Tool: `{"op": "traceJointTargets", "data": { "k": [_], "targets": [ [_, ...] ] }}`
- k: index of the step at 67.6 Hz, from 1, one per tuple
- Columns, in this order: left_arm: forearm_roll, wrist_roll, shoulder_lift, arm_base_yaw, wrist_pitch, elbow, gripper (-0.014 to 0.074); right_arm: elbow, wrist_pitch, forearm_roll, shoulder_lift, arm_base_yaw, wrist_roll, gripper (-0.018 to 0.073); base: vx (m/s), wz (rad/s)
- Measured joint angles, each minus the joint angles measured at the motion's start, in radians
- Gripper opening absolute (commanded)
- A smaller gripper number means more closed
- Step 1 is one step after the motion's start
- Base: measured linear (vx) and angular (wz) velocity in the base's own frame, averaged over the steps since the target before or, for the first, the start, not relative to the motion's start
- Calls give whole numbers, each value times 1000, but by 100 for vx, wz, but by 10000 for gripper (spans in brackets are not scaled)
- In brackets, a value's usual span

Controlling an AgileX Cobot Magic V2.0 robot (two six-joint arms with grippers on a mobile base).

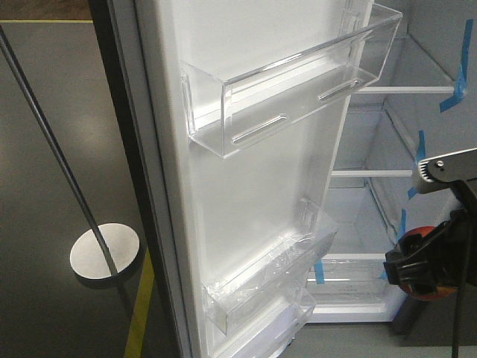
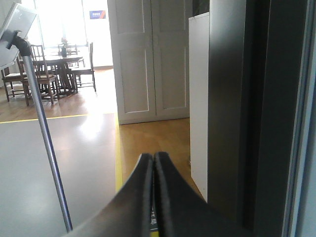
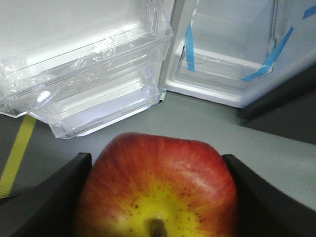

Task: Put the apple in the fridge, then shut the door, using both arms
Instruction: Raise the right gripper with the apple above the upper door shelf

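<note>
Right gripper pinches the apple, stem end facing toward its wrist; left gripper pressed together.

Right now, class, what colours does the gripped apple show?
The apple is red with a speckled yellow patch around its stem; clearest in the right wrist view.

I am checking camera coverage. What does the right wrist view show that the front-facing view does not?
Only the right wrist view: the yellow top and stem of the apple, in the right gripper. Only the front-facing view: the upper door bin, the upper fridge shelves, a metal pole. Both: the apple, the lower door bins, blue tape.
</note>
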Motion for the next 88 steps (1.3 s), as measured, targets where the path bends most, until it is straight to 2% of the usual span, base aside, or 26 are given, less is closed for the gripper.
{"op": "traceJointTargets", "data": {
  "k": [4,11,18,38,61,88],
  "targets": [
    [0,0,0,0,0,0,-6,-33,8,135,6,-74,-131,239,0,0],
    [0,0,0,0,0,0,-6,-122,36,326,7,-152,-312,241,0,0],
    [0,0,0,0,0,0,-6,-225,68,420,7,-179,-416,243,0,0],
    [0,0,0,0,0,0,-6,-504,123,486,25,-182,-491,244,0,0],
    [0,0,0,0,0,0,-6,-810,193,651,211,-182,-607,244,0,0],
    [0,0,0,0,0,0,-6,-1063,142,676,461,-182,-647,244,0,0]
  ]
}}
